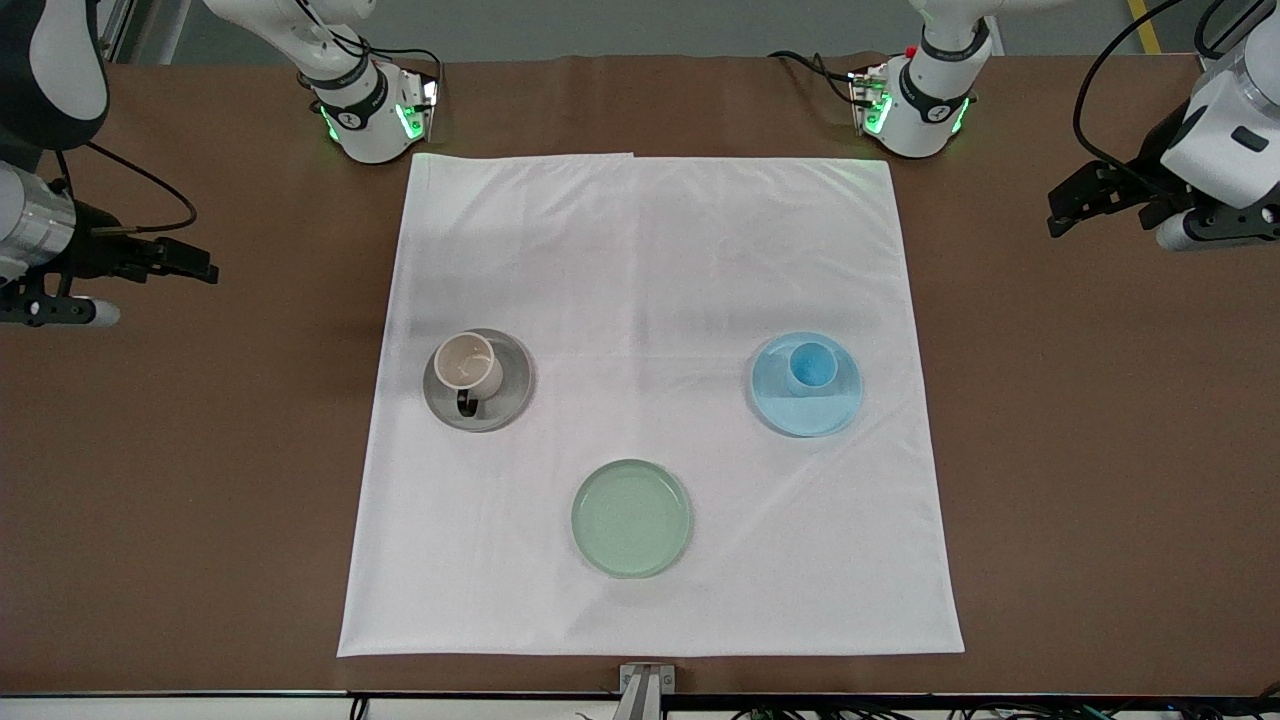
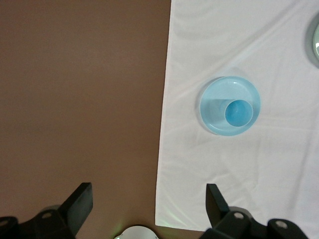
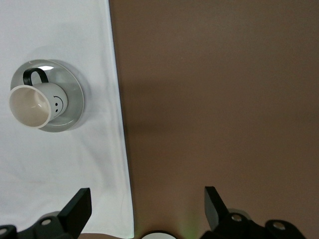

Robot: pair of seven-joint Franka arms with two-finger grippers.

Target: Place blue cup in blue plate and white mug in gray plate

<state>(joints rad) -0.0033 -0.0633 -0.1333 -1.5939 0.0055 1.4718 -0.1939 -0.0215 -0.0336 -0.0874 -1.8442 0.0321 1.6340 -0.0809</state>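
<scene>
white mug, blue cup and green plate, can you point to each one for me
white mug (image 1: 467, 362), front view, on its cream inside
blue cup (image 1: 812, 366), front view, on its inner bottom
green plate (image 1: 631, 518), front view, on its flat middle

Green plate (image 2: 314, 40) cut by edge

Bright, even overhead light, soft shadows, all three views sharp.

White mug (image 1: 468, 365) upright on gray plate (image 1: 510, 392), toward right arm's end. Blue cup (image 1: 812, 366) upright in blue plate (image 1: 806, 410), toward left arm's end. Green plate (image 1: 631, 518) between the 2, nearer front camera. All 3 plates on cloth (image 1: 640, 250).
</scene>
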